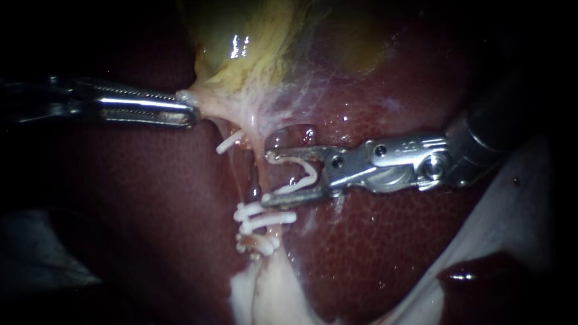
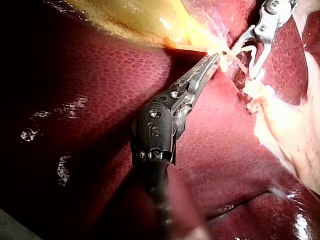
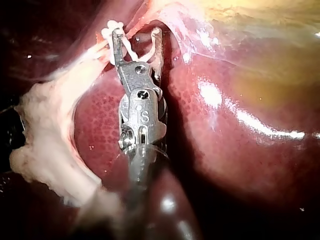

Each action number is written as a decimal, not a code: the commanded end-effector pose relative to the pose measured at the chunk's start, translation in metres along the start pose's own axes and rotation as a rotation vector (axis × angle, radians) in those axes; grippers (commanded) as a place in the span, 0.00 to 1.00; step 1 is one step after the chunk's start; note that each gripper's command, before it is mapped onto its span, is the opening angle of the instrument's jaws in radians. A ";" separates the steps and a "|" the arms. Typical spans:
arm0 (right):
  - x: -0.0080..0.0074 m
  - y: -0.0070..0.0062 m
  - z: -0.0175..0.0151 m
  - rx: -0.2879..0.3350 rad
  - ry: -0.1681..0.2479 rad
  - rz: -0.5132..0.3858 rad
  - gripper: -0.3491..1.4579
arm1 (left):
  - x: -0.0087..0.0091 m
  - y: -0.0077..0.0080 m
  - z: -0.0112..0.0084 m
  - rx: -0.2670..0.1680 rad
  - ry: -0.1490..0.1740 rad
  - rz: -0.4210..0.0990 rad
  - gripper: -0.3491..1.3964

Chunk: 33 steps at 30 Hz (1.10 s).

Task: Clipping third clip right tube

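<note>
Thin pink tube, white plastic clips stacked low on it — the right instrument, jaws spread, holds an open white V-shaped clip beside it; left instrument pinches the yellowish gallbladder.

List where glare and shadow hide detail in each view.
Endoscope view: glare on the gallbladder and wet liver; dark edges swallow the shaft of the left instrument. Left wrist view: sheen patches on liver, darkness beside the shaft. Right wrist view: broad glare bands on liver beside the right instrument; its clip is well lit.
</note>
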 end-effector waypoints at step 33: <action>0.0058 -0.0009 -0.0011 0.237 0.279 0.257 0.20 | 0.0000 0.0000 0.0001 0.001 0.000 0.000 0.00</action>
